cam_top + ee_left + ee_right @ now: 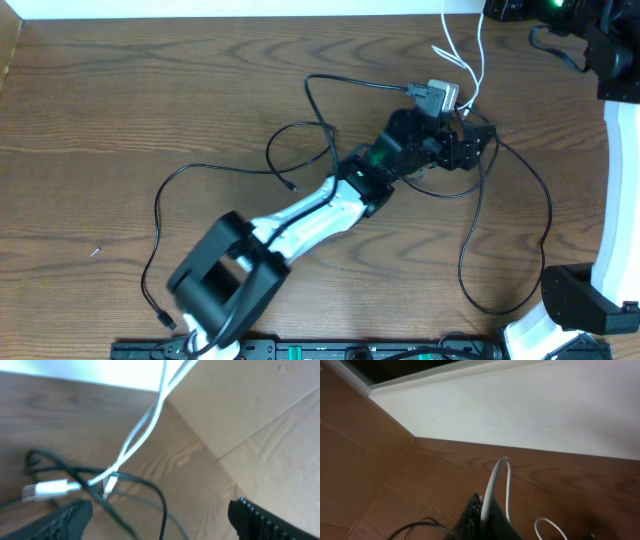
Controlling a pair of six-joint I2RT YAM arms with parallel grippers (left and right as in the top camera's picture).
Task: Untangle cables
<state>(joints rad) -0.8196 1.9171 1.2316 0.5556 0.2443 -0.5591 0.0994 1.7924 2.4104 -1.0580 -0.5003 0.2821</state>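
- The left gripper [160, 510] reaches across the brown wood-grain table [120, 100] with its jaws spread wide and holding nothing. Its two dark ribbed fingers [65, 520] sit at the bottom corners of the left wrist view.
- In the gap ahead of those fingers, the thin white cable [161, 397] crosses the long thin black cable [230, 169]. The two are tangled there, up in the air above the wood.
- The white cable's blunt white plug [47, 489] is near the left finger and points left.
- From the crossing, the white cable climbs as two smooth strands running close together. In the overhead view its long axis runs from the left gripper toward the far edge of the table.
- The right gripper [482, 517] has its dark textured fingers closed tight on the white cable. The cable stands up out of the pinch and bends over in a narrow arch.
- The black cable lies slack in open loops to both sides of the left arm. One loop swings wide to the right of the gripper and another trails left.
- One small black plug end [163, 320] lies near the front edge, beside the left arm's base.
- A plain white wall [520, 415] lines the far edge of the table, and a flat tan panel [260, 420] stands at the side.
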